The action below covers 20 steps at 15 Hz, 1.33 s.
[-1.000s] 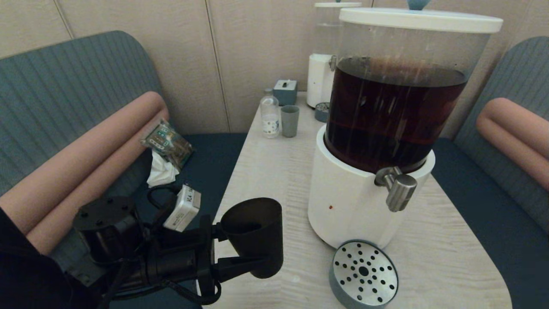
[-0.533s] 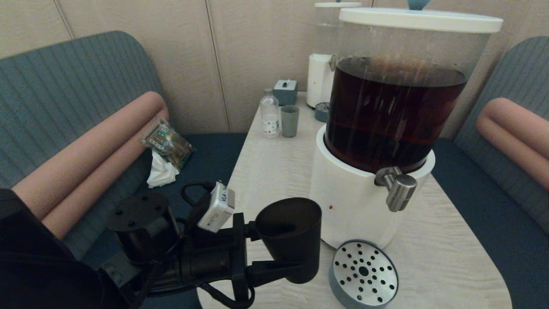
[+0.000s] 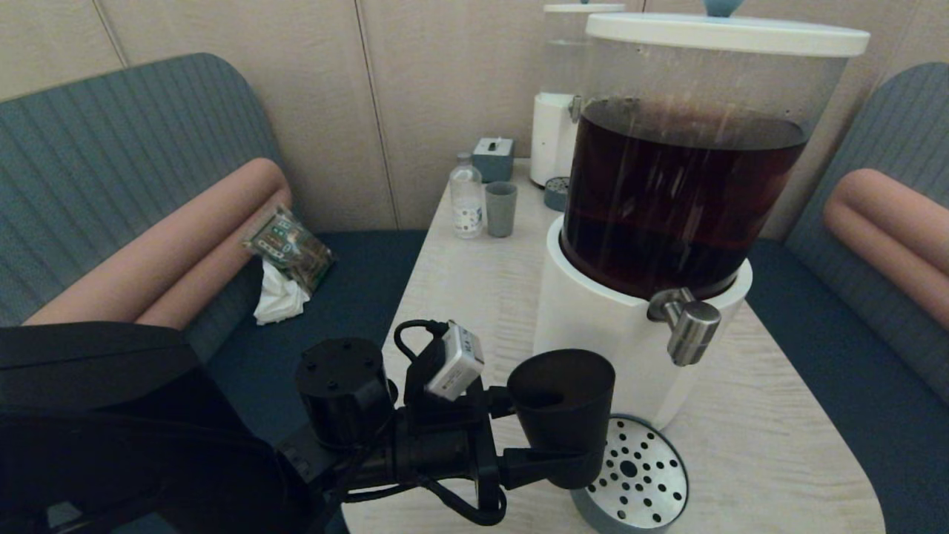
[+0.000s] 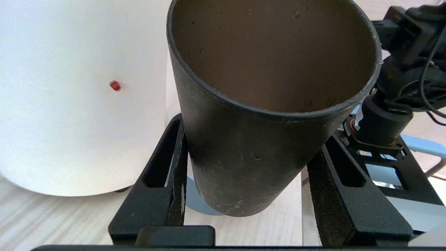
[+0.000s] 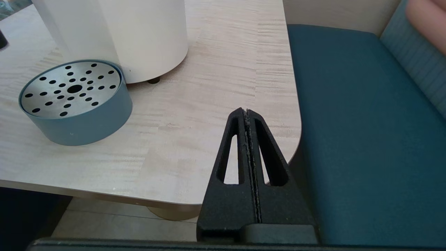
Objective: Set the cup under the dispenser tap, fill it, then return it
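My left gripper point(image 3: 552, 445) is shut on the dark tapered cup point(image 3: 562, 415), holding it upright above the table, just left of the round perforated drip tray point(image 3: 637, 475). The cup point(image 4: 264, 104) looks empty, with a finger pressing each side. The brushed-steel dispenser tap point(image 3: 689, 326) juts from the white base point(image 3: 600, 334) of the big dispenser of dark brown liquid, up and to the right of the cup. My right gripper point(image 5: 246, 112) is shut on nothing, parked off the table's near right corner, out of the head view.
At the far end of the table point(image 3: 474, 297) stand a small bottle point(image 3: 466, 199), a grey-green cup point(image 3: 501, 209), a small box point(image 3: 493, 158) and a second dispenser with a clear tank point(image 3: 560, 96). Blue bench seats point(image 5: 355, 115) flank the table.
My left arm has carried the cup to the right, from the table's left edge to beside the drip tray in front of the white base.
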### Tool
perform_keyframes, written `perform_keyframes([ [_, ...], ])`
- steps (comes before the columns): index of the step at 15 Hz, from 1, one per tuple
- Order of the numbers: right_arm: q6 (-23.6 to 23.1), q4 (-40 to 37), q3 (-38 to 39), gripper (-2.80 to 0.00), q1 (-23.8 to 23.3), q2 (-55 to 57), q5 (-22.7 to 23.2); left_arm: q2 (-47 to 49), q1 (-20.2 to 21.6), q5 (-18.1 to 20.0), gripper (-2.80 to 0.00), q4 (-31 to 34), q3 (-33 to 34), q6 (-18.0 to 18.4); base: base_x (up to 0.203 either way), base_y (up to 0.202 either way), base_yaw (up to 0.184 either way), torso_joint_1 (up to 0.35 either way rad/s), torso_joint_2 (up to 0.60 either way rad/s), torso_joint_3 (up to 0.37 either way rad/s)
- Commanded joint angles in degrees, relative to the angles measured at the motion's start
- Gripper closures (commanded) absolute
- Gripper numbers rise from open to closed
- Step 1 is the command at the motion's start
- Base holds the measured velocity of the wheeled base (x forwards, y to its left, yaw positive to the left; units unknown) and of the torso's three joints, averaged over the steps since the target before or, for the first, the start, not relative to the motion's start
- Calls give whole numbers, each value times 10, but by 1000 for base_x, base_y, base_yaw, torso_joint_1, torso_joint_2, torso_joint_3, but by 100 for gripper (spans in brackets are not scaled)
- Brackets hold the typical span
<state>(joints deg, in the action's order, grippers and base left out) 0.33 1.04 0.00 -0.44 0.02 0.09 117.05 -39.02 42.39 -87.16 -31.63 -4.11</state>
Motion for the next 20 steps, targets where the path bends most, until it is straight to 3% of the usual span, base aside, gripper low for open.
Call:
perform_keyframes([
  [1,0,0,4,0,0,-1,0,17,-1,2,0,-5,-5,-1,0,0,0,0,0,0],
  [14,0,0,4,0,0,-2,0,49,-19,-22,0,-5,-7,-7,0,0,0,0,0,0],
  [20,0,0,4,0,0,-1,0,86,-30,-24,0,9,-85,-5,0,0,0,0,0,0],
])
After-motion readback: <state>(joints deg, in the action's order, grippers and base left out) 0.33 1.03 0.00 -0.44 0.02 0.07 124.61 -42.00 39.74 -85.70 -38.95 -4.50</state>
